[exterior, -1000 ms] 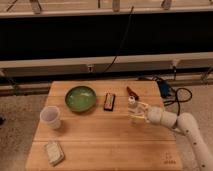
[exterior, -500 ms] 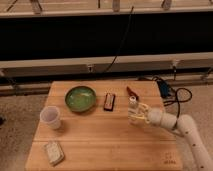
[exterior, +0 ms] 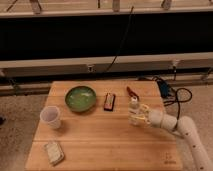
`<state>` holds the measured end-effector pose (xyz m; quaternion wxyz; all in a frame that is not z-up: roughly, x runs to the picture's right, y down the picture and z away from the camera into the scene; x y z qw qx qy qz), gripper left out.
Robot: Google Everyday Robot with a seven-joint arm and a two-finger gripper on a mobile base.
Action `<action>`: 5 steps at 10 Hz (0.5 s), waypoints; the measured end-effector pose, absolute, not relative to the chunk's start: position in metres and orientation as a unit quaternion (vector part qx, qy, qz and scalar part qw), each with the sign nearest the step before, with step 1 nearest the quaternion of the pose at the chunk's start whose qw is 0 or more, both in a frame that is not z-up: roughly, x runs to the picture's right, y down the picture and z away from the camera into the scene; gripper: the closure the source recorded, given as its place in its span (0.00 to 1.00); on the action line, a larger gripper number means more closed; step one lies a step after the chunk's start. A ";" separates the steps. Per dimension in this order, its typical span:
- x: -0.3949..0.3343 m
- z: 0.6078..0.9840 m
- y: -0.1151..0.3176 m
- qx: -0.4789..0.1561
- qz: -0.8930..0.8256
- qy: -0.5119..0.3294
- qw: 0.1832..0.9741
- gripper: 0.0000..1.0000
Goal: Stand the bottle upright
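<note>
Pincer (exterior: 137,116) is over the right side of the worktop (exterior: 100,142) as the camera sees it, with my arm coming in low from that edge. Bottle (exterior: 133,106) is inside it, cap up and base at the wood. It reads as upright, maybe a hair tilted. Can't tell if the pincer is clamped on it or slack. It sits round the lower body, and that's all I can make out.

The low hold makes sense: it keeps the base steerable and the cap clear. The side approach lets me back out the way the arm came without sweeping over the bottle.

Judgement: nearly done, leaving a straight retreat. Risk: the bottle is slim and likely light, so any drag on exit tips it.

Neighbours: red item (exterior: 132,92) just behind, dark bar (exterior: 109,101) on the bowl side, near but apart. Bowl (exterior: 80,98), cup (exterior: 50,118) and packet (exterior: 53,152) are well apart, no concern.
</note>
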<state>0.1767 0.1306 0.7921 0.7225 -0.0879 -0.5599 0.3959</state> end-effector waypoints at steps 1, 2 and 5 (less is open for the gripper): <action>0.177 0.794 0.132 -0.089 0.400 -0.560 0.720 0.51; 0.179 0.795 0.132 -0.089 0.406 -0.561 0.716 0.39; 0.182 0.801 0.135 -0.091 0.416 -0.562 0.709 0.20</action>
